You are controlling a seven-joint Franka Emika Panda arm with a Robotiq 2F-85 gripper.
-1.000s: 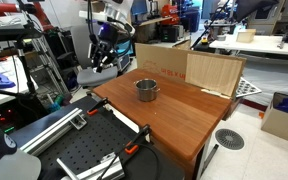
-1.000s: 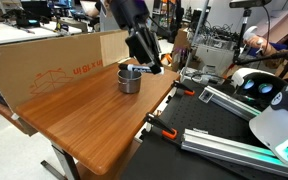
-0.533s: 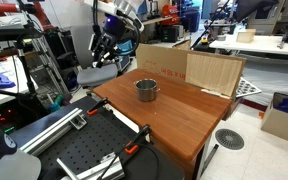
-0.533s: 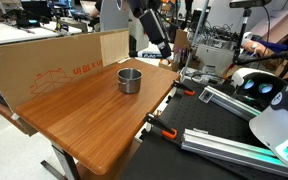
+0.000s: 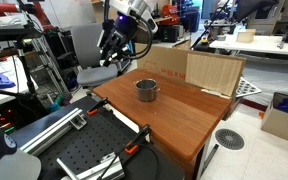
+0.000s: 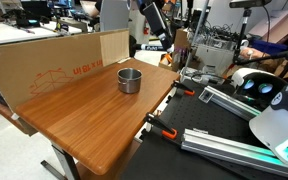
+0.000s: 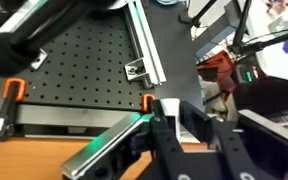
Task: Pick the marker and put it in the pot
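Your gripper [image 5: 108,50] hangs in the air off the table's [image 5: 184,125] far left corner. Blur hides whether its fingers are spread or pressed together. To its right, the pot [image 5: 147,90] stands upright on the wood, near the cardboard [image 5: 212,70]. You cannot tell where the marker is.

Bright even light, blurred wrist view

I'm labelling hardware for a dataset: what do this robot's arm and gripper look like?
The arm has white, rounded links. The gripper at its end is black and blocky, and its fingers are dark in the wrist view.
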